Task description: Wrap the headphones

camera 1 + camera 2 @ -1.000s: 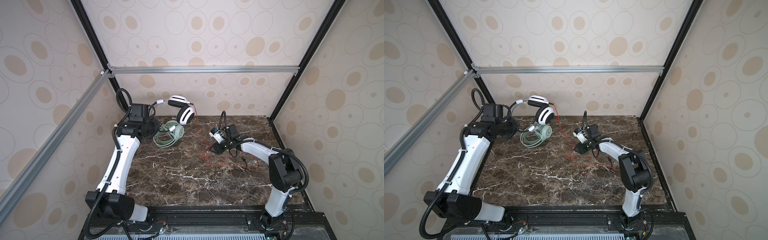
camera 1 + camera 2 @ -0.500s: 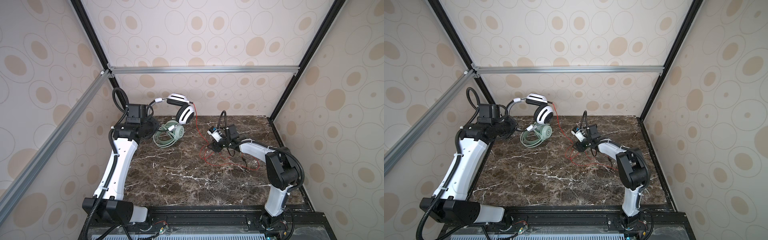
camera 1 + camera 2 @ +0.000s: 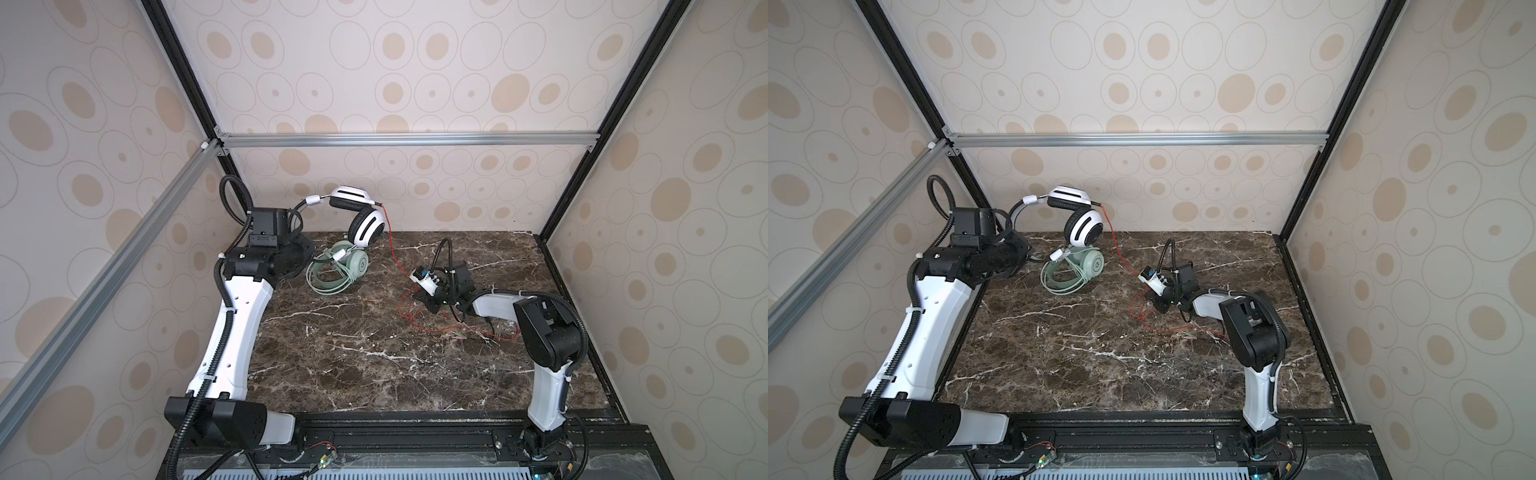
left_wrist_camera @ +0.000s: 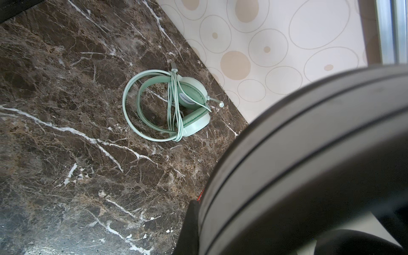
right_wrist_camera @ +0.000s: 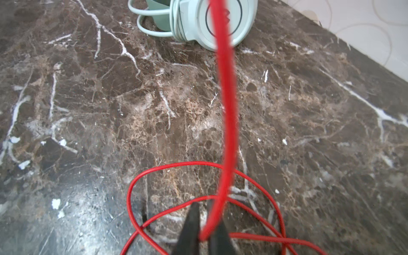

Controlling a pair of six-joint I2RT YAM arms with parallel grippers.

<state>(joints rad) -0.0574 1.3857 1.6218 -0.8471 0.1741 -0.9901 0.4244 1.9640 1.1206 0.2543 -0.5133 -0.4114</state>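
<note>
Top views: white headphones (image 3: pixel 365 226) up in the air far left, band clamped tight in left gripper (image 3: pixel 300 251) — green headphones (image 3: pixel 353 266) on the table (image 3: pixel 374 353) close by. Left wrist: green headphones lying with cord wound round. Right wrist: right gripper (image 5: pixel 204 231) pinched on red cable (image 5: pixel 225 110).

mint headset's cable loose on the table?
No: the left wrist view shows the pale green cable wound in loops around the mint-green headset, with none trailing away.
</note>
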